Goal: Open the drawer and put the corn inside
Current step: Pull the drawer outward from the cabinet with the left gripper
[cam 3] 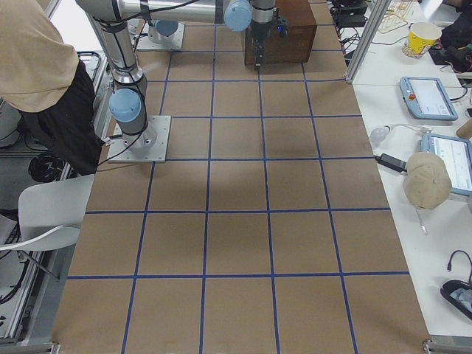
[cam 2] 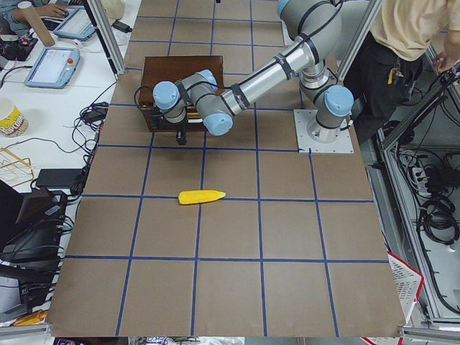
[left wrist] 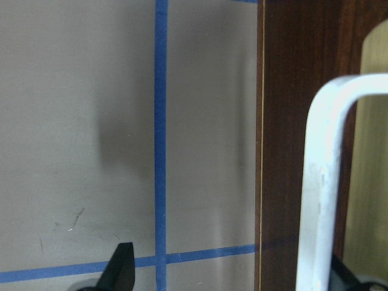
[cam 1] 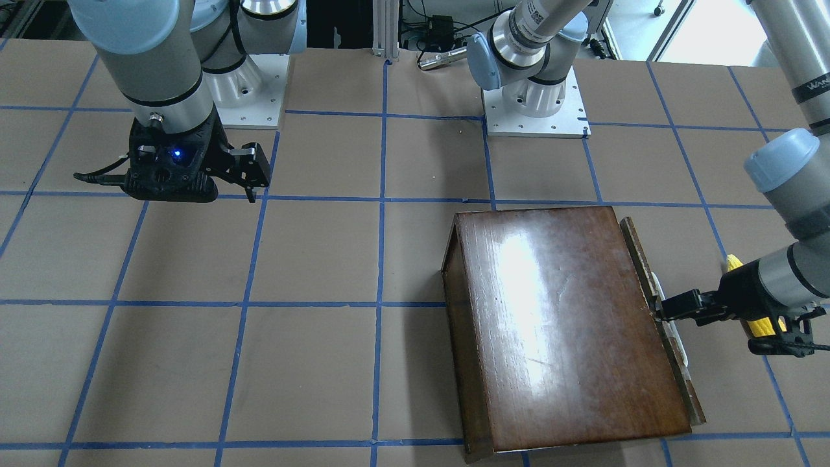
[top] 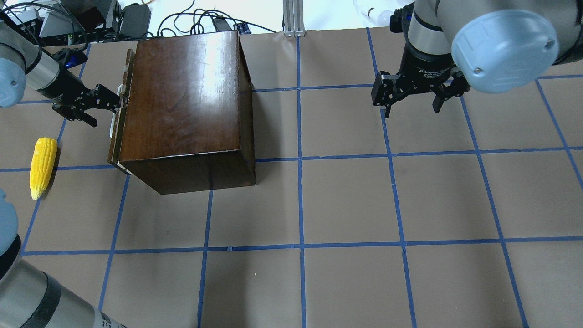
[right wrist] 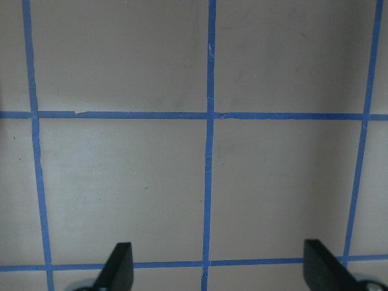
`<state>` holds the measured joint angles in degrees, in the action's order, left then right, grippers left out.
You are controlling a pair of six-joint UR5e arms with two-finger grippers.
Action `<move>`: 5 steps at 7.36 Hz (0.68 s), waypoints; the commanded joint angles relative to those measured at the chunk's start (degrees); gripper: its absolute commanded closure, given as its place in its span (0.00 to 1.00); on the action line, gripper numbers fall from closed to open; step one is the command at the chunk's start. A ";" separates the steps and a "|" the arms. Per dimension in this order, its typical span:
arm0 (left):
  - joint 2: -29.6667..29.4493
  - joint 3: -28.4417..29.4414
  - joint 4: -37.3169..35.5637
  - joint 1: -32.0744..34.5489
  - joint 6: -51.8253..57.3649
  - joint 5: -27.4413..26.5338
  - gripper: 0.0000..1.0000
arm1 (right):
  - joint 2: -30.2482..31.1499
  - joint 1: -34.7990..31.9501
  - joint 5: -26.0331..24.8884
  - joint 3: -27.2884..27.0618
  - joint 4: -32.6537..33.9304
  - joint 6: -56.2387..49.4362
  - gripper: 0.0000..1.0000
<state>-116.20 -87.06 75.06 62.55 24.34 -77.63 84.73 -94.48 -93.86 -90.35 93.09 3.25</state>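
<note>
The dark-brown cabinet (top: 182,105) stands at the table's far left. Its drawer front (top: 119,136) sits almost flush, with a thin gap. My left gripper (top: 101,108) is open at the drawer's white handle (left wrist: 318,182), which lies between the fingers and close to the right finger (left wrist: 342,276). The yellow corn (top: 43,166) lies on the table to the left of the cabinet, apart from the gripper, and shows partly behind the left wrist in the front-facing view (cam 1: 734,263). My right gripper (right wrist: 218,273) is open and empty above the table, far right of the cabinet (top: 410,102).
Brown table cover with a blue tape grid (top: 300,205). Both arm bases (cam 1: 535,97) are bolted at the robot's edge. Cables and equipment (top: 136,18) lie beyond the far edge. A person (cam 2: 402,43) stands near the robot's side.
</note>
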 commanded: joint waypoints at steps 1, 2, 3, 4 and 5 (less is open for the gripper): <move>0.01 0.23 0.00 -0.42 0.01 -0.06 0.00 | 0.00 0.00 0.00 0.00 -0.01 0.00 0.00; -0.08 0.31 0.00 -1.03 0.01 -0.06 0.00 | 0.00 0.00 0.00 0.00 -0.01 0.00 0.00; -0.08 0.31 0.00 -1.47 0.62 -0.06 0.00 | 0.00 0.00 0.00 0.00 -0.01 0.00 0.00; -0.08 0.40 0.00 -1.64 0.80 -0.06 0.00 | 0.00 0.00 0.00 0.00 -0.01 0.00 0.00; -0.08 0.40 0.00 -1.65 0.80 -0.24 0.00 | 0.00 0.00 0.00 0.00 0.08 0.00 0.00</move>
<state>-116.27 -86.70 75.06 61.04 25.01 -77.74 84.73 -94.48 -93.87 -90.35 93.09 3.25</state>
